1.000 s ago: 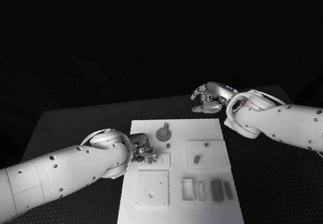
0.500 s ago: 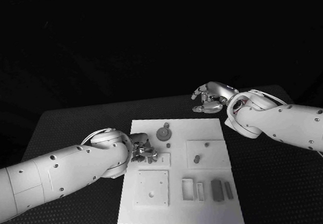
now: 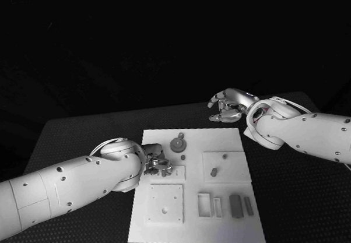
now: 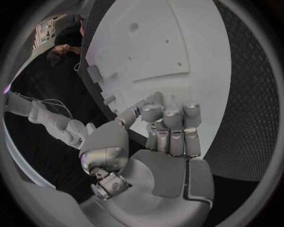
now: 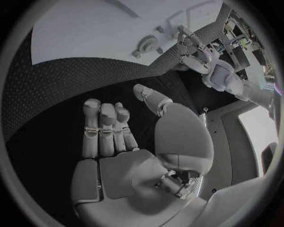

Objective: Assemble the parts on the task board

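Note:
The white task board (image 3: 199,224) lies in the middle of the black table. My left hand (image 3: 156,162) sits over the board's left edge, above a small raised square. Its fingers (image 4: 170,124) are curled in with the thumb against them, and whatever lies between them is hidden. My right hand (image 3: 227,105) hovers over the table beyond the board's far right corner, its fingers (image 5: 105,125) apart from the thumb and holding nothing. A round grey part (image 3: 178,144) and a small peg (image 3: 180,135) sit at the board's far end. Another small part (image 3: 215,172) stands on a raised square.
Near the board's front are a square plate (image 3: 166,203), an upright slot piece (image 3: 203,204) and two grey bars (image 3: 235,205). The right wrist view shows the round part (image 5: 145,46) and my left hand (image 5: 195,53) beyond it. Black table (image 3: 319,200) surrounds the board.
My left arm has edged slightly toward the board. The right hand has barely moved.

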You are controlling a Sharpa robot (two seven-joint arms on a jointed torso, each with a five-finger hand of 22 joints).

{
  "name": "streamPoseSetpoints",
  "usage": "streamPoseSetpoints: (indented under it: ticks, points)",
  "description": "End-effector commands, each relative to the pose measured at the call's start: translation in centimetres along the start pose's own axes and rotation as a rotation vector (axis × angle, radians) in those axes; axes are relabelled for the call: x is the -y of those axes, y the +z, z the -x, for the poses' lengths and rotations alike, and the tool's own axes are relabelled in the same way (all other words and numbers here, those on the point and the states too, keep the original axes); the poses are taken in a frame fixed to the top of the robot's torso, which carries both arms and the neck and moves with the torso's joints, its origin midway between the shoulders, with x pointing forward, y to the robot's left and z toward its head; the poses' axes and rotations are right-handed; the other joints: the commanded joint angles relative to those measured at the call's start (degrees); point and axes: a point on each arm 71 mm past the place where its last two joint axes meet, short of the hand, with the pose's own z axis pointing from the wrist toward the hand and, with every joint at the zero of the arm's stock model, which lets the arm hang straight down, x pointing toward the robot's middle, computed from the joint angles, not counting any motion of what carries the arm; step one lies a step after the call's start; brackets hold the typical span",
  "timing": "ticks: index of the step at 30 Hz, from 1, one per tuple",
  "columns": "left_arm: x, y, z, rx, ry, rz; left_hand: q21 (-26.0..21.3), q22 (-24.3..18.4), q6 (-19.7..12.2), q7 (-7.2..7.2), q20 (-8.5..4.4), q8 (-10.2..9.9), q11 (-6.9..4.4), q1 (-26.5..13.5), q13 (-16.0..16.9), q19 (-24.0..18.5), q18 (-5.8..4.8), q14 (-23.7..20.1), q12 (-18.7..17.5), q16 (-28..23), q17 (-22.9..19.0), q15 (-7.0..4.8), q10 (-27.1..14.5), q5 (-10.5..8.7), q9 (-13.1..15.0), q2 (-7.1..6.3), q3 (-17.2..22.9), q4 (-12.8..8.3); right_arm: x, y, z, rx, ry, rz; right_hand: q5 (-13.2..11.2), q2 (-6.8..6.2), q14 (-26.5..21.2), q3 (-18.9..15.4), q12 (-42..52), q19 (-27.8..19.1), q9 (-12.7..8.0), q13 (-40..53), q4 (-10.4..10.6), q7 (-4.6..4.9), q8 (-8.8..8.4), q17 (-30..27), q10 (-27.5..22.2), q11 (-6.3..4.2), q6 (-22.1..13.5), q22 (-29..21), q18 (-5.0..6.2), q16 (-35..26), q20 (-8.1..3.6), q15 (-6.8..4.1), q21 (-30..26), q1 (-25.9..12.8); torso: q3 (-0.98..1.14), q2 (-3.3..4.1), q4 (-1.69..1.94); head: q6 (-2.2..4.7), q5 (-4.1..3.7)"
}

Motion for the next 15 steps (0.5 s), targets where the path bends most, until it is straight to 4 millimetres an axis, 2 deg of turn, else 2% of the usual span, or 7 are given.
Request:
streamPoseSetpoints:
  ticks: [1,15]
  points:
    - [0.43,0.11,-0.50,-0.038,0.020,-0.012,0.3,0.0,7.8,-5.65,-6.70,0.2,-1.91,-0.2,-0.1,0.1,0.50,2.2,0.2,0.4,-0.1,-2.83,-1.6,0.89,0.0,-0.11,0.6,0.2,-0.14,0.02,-0.10,-0.012,0.000,0.011,0.9,0.10,-0.6,-0.1,0.5,-0.2,-0.1,-0.2,-0.1,0.39,0.20,-0.1,-8.9,1.17,0.8,0.9,3.06,0.3,0.19,-0.02,-0.2,0.1,0.05,-0.02,-0.07,0.28,0.12]
    - [0.28,0.07,-0.68,-0.062,0.044,0.000,0.3,0.1,7.7,-5.70,-6.71,0.5,-1.95,-0.2,-0.4,0.1,0.52,2.2,0.5,0.6,-0.3,-2.81,-1.6,1.73,-0.1,0.34,0.8,0.1,-0.14,0.00,-0.10,-0.014,0.000,0.012,1.5,0.20,-0.6,-0.1,0.6,-0.2,-0.2,-0.4,-0.3,0.39,0.22,-0.1,-9.0,1.17,0.8,0.9,3.06,0.3,0.17,-0.03,-0.2,0.3,-0.05,0.03,-0.06,0.17,0.15]
